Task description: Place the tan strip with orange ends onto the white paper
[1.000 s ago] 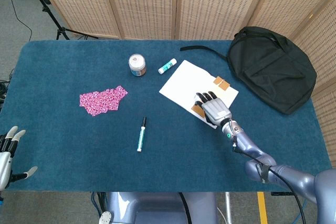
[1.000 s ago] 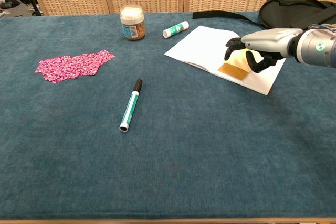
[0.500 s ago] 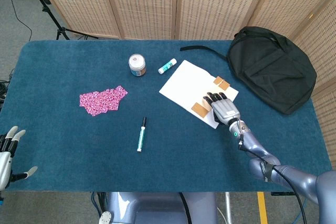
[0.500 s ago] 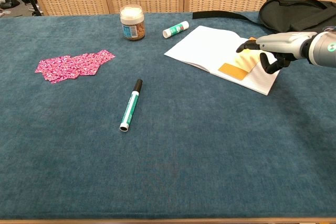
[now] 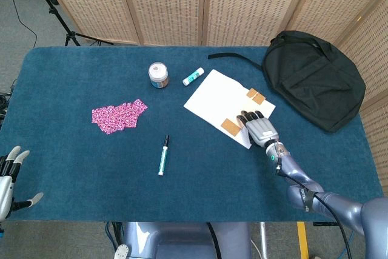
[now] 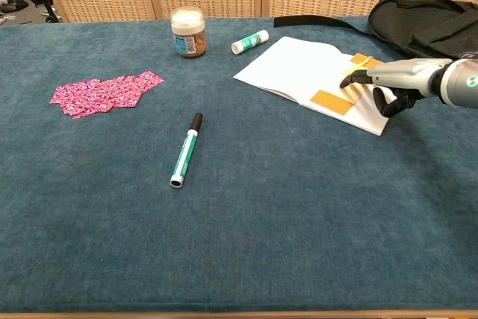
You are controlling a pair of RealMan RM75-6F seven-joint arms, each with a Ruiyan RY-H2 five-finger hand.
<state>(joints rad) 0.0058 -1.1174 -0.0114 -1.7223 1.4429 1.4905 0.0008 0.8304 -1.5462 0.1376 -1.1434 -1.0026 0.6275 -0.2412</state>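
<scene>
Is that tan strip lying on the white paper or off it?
On it: the tan strip lies flat across the white paper, partly hidden by the right hand.

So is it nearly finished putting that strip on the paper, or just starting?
Nearly finished, it seems. The tan strip already lies on the white paper, one orange end near the paper's front edge, the other near the bag. The right robot hand presses on it with a fingertip, gripping nothing. The left robot hand idles open at the table edge. Only pressing it down and pulling away look left.
</scene>
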